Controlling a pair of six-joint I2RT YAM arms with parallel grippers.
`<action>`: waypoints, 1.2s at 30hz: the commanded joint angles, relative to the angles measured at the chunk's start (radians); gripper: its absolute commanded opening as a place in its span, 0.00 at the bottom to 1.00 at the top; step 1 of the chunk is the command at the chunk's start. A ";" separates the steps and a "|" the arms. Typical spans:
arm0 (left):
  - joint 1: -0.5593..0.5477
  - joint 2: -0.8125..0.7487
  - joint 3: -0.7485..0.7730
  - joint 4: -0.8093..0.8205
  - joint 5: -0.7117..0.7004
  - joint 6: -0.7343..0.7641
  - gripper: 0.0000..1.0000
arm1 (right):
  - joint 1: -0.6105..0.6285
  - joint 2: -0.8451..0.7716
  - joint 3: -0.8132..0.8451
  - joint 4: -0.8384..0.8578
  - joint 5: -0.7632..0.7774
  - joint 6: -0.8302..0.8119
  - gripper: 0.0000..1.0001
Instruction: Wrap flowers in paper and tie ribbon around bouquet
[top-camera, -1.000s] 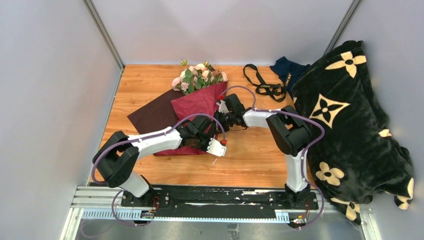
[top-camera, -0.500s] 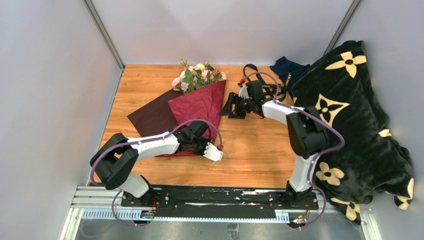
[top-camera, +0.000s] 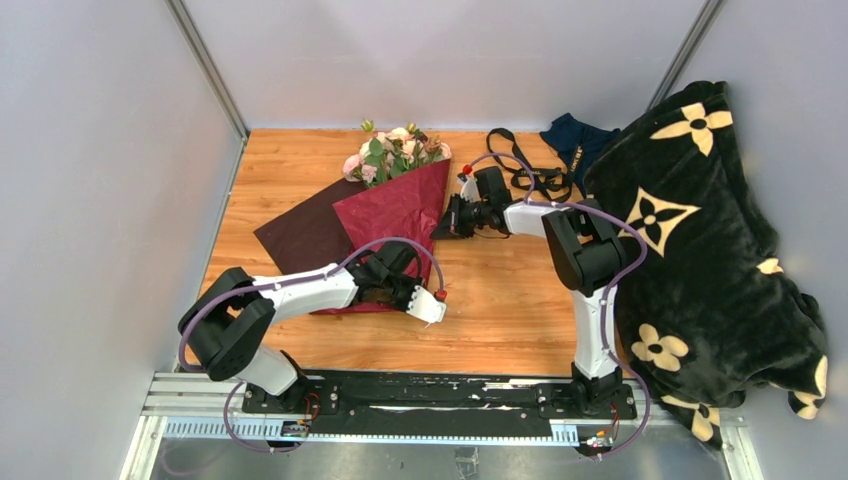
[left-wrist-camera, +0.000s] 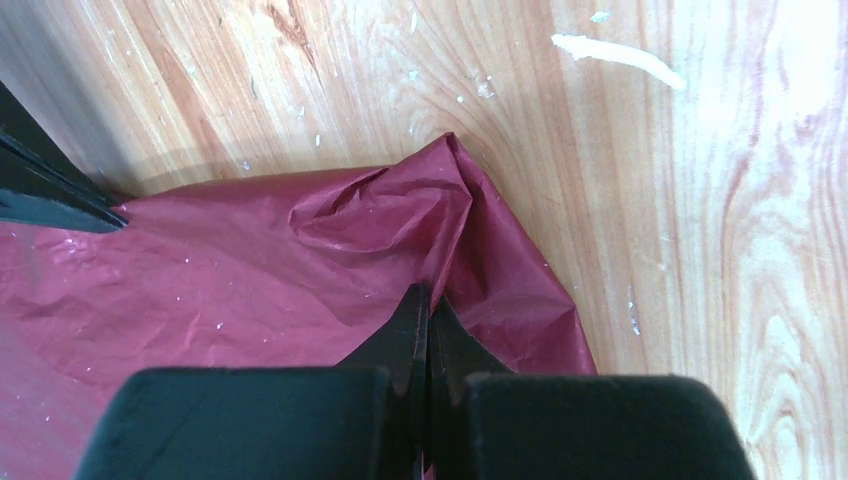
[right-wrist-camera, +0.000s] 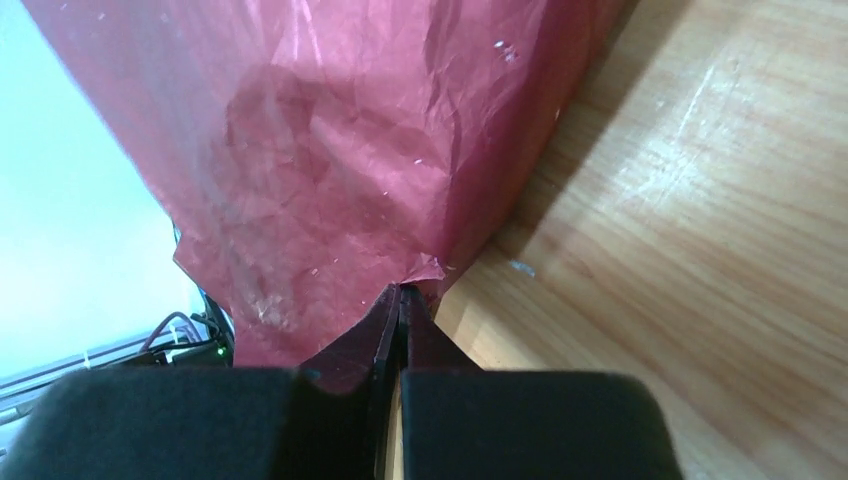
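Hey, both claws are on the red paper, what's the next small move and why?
Probably the right claw should draw its pinched edge of the dark red paper leftward across the bundle, below the flowers. Both claws look shut on the paper, the left claw pinning the near corner. The paper's left side lies flat and open, and the ribbon lies apart.

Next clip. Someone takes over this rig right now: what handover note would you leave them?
Left gripper: shut, pinching the paper at its near corner.
Right gripper: shut on the paper's right edge.
Flowers: far side of the table, heads showing beyond the paper; stems hidden under a folded flap.
Ribbon: loose on the table at the far right, untouched.
Done: one flap folded over the stems.
Left: the sheet's left part lies flat; finish the cone, then tie the ribbon.
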 joint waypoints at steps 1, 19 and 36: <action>-0.002 -0.038 -0.013 -0.071 0.086 -0.008 0.00 | -0.025 0.026 0.088 -0.011 0.065 0.010 0.00; -0.001 -0.029 -0.067 0.006 0.065 0.003 0.00 | 0.036 -0.365 -0.315 -0.155 0.092 -0.079 0.47; -0.001 -0.029 -0.063 0.007 0.059 -0.001 0.00 | 0.281 -0.211 -0.523 0.254 -0.015 0.218 0.31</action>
